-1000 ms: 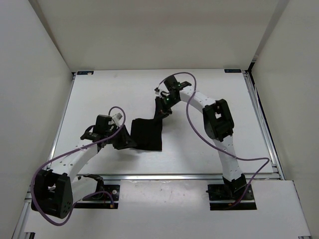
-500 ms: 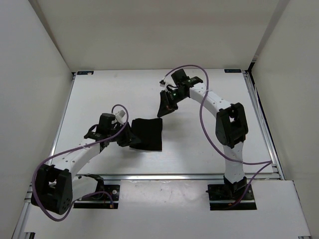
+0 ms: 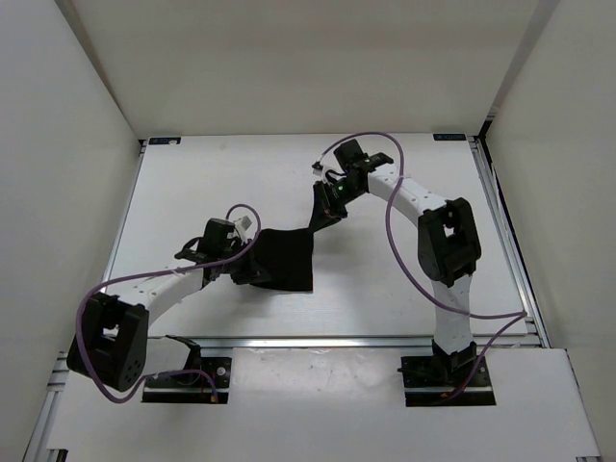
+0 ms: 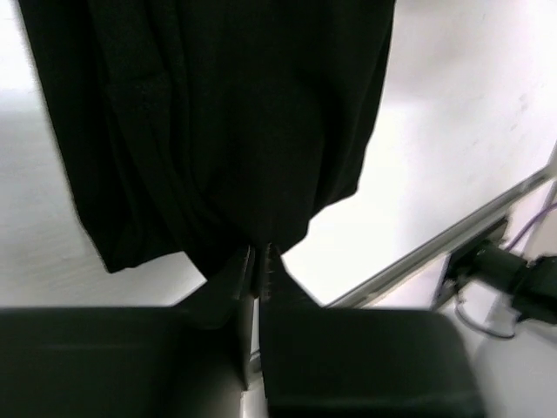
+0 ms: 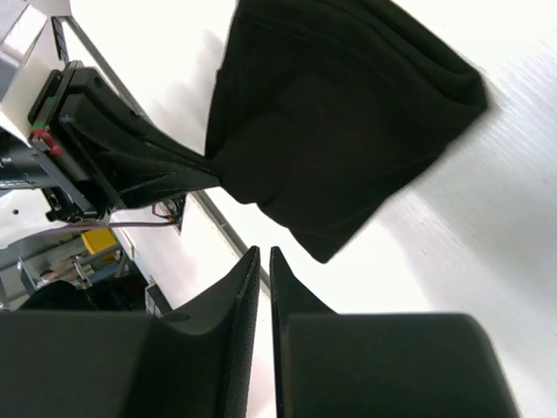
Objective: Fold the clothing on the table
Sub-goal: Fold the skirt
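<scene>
The clothing (image 3: 286, 258) is a black fabric bundle folded to a rough rectangle in the middle of the white table (image 3: 192, 183). My left gripper (image 3: 252, 270) is at its left edge. In the left wrist view the left gripper (image 4: 259, 253) has its jaws pressed together on the hem of the clothing (image 4: 218, 122). My right gripper (image 3: 321, 218) hovers just beyond the bundle's far right corner. In the right wrist view the right gripper (image 5: 264, 253) is shut with nothing between the jaws, and the clothing (image 5: 339, 131) lies ahead of it, apart.
A metal rail (image 3: 337, 340) runs along the table's near edge, with both arm bases on its near side. White walls close in the back and both sides. Purple cables loop off both arms. The left gripper's body (image 5: 122, 165) shows beside the cloth in the right wrist view.
The strip of cloth that rose to the right gripper has dropped onto the bundle, and that gripper now stands clear. The left gripper slid right and closed on the cloth's left edge.
</scene>
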You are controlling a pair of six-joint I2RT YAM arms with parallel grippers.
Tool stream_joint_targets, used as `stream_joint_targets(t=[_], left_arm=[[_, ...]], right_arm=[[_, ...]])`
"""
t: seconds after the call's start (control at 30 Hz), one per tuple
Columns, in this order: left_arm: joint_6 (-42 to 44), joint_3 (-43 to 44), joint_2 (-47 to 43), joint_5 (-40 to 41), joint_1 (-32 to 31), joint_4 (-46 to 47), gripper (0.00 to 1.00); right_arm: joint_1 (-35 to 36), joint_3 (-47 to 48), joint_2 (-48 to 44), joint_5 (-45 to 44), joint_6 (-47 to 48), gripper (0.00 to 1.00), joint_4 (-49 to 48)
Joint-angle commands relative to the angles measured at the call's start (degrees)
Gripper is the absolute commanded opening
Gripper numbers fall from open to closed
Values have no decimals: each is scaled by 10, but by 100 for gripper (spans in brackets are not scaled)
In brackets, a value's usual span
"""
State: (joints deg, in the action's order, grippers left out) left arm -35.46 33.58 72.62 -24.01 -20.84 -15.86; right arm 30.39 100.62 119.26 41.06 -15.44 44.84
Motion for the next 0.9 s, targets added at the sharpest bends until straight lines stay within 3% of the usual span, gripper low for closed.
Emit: stream_joint_targets(t=[0.0,0.37,0.87], left_arm=[[16,9,4,-3,-3,-5,0],[36,59,-87,33,56,-87,0],[64,-28,-116,128,73,-140,0]], right_arm=[[-13,-14,-42,8,-1,14,-16],[12,-22,-11,26,-2,13,-3],[50,75,90,57,-10,14,12]])
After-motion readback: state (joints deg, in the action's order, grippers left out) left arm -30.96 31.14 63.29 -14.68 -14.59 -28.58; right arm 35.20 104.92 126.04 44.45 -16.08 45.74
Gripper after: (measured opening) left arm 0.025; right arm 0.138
